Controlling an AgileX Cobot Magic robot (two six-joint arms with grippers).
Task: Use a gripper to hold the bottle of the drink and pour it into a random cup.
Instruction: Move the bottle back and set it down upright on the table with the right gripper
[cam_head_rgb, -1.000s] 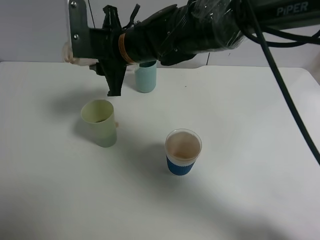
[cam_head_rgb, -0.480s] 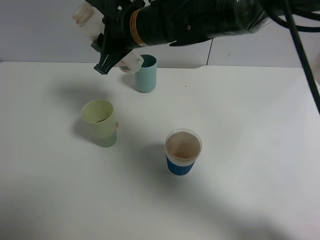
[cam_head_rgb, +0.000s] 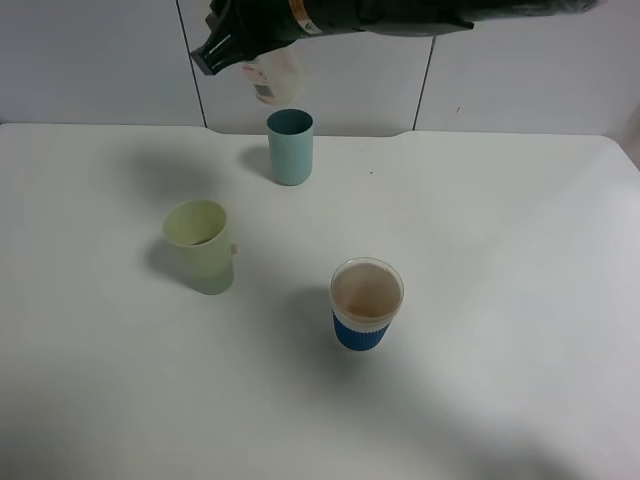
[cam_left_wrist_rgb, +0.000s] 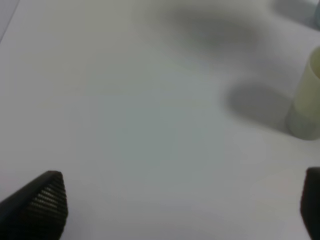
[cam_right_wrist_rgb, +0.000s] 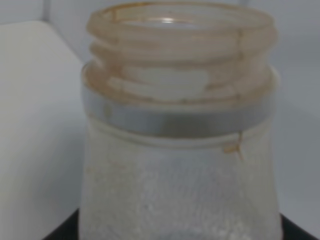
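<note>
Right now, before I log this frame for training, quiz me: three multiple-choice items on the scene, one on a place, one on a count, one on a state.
1. In the high view, the bottle appears nearest which cup?
A. yellow-green cup
B. teal cup
C. blue-sleeved cup

2. How many cups stand on the table?
A. two
B. three
C. four

3. The bottle's neck is:
A. capped
B. open
C. hidden

Answers:
1. B: the bottle hangs just above the teal cup in that picture.
2. B: only the teal cup, yellow-green cup and blue-sleeved cup show.
3. B: the right wrist view shows bare threads and no cap.
</note>
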